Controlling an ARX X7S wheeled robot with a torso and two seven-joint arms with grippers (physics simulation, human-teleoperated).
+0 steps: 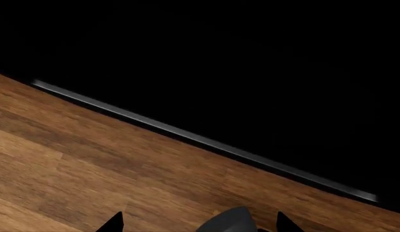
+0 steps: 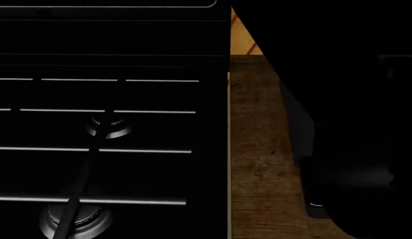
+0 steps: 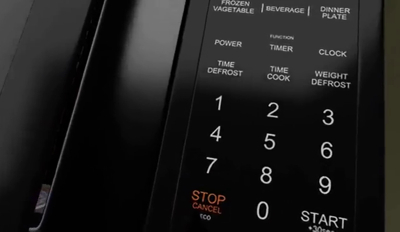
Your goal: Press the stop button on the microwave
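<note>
The microwave's black control panel point(image 3: 271, 121) fills the right wrist view from very close. The stop button point(image 3: 207, 202) is the orange STOP CANCEL label in the lowest keypad row, beside the 0 key point(image 3: 263, 210) and the START key point(image 3: 323, 220). The microwave door point(image 3: 71, 111) runs alongside the panel. No finger of my right gripper shows in any view. My left gripper point(image 1: 198, 223) hovers over a wooden counter point(image 1: 90, 164). Its two dark fingertips point(image 1: 113, 223) stand wide apart, open, with a grey rounded part point(image 1: 229, 220) between them.
In the head view a black stove top point(image 2: 159, 30) with grates and two round burners point(image 2: 108, 127) takes the left side. A strip of wooden counter point(image 2: 259, 149) runs down the middle. A large dark bulk point(image 2: 352, 124) covers the right side.
</note>
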